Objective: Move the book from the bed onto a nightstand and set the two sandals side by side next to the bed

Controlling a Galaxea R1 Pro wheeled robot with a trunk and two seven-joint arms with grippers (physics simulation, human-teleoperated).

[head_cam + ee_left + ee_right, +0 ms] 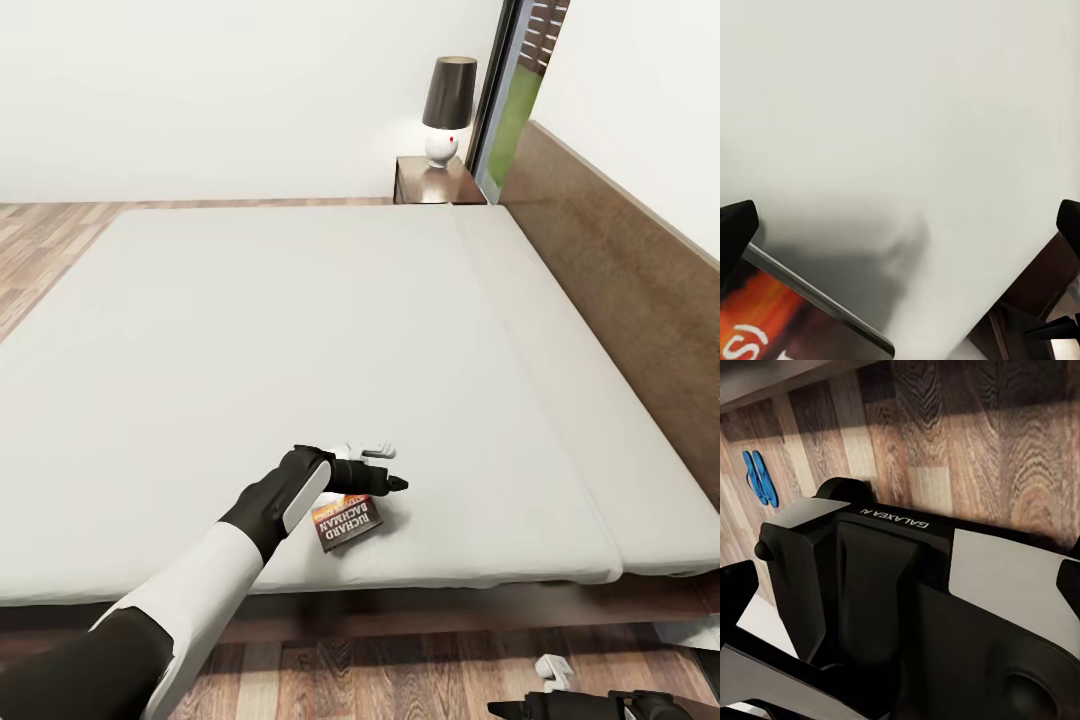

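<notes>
White-walled bedroom, plain grey mattress of low platform bed (300, 330). Left claw (385, 470): spread wide, poised directly over thin orange-banded dark paperback (347, 521) near mattress edge, presumably for pickup. Small dark-brown lamp-topped nightstand (437, 183) far beyond.

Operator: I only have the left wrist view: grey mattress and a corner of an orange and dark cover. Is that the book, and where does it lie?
Observer: Yes. The book lies flat near the closest edge of the bed, partly under the left gripper, whose jaws are open.
Operator: Is there a nightstand?
Observer: One nightstand stands at the far side of the bed, by the headboard, with a lamp on top.
Operator: And the sandals?
Observer: The right wrist view shows both sandals side by side on the wood floor.
</notes>
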